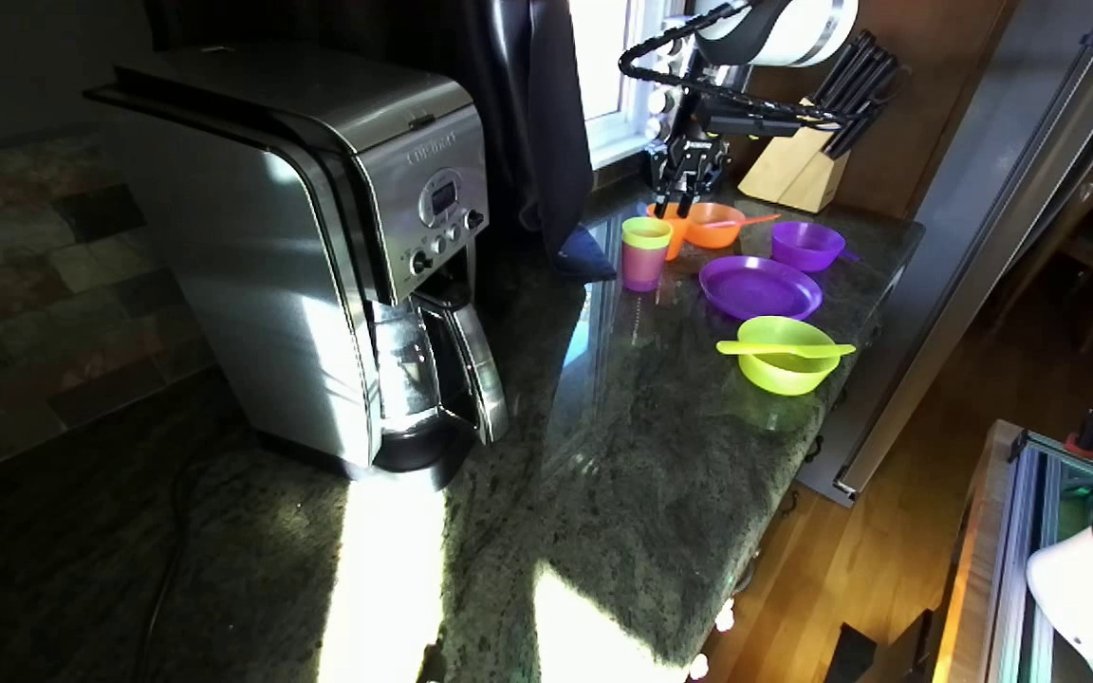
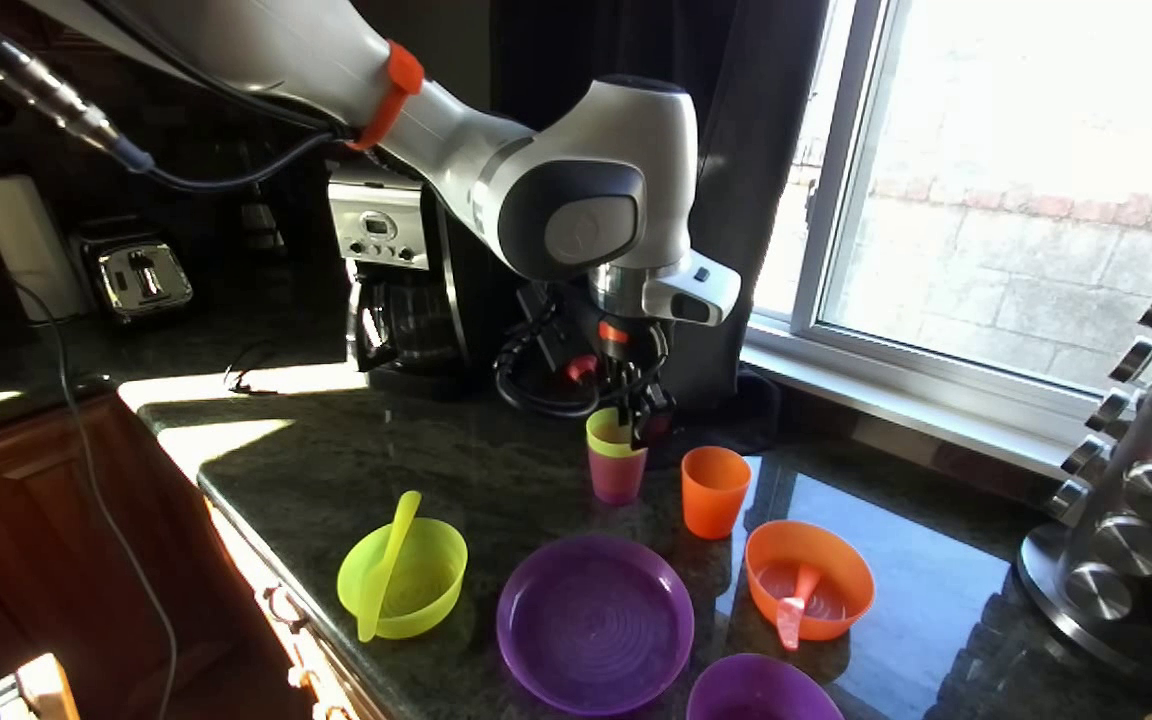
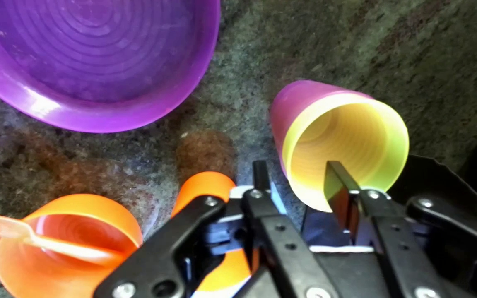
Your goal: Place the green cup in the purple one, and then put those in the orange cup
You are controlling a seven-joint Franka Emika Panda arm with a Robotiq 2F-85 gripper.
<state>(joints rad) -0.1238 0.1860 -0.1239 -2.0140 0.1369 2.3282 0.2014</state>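
The green cup [image 2: 608, 428] sits nested upright in the purple cup [image 2: 617, 478] on the dark counter, with its rim standing above the purple one. In the wrist view the green cup's mouth [image 3: 342, 128] faces the camera, and the purple cup [image 3: 290, 103] shows beside it. The orange cup [image 2: 714, 492] stands upright close by; the gripper partly covers it in the wrist view [image 3: 207, 185]. My gripper [image 3: 297, 165] is open, with nothing between its fingers. One finger overlaps the green cup's mouth, the other lies outside it. I cannot tell whether that finger is inside the cup.
A purple plate [image 2: 594, 625], an orange bowl [image 2: 836, 560] with a spoon, a purple bowl [image 1: 805, 247] and a lime-green bowl [image 1: 784, 375] stand near the cups. A coffee maker [image 1: 319, 247], knife block [image 1: 793, 171], dark curtain [image 1: 546, 123] and spice rack [image 2: 1126, 510] stand around.
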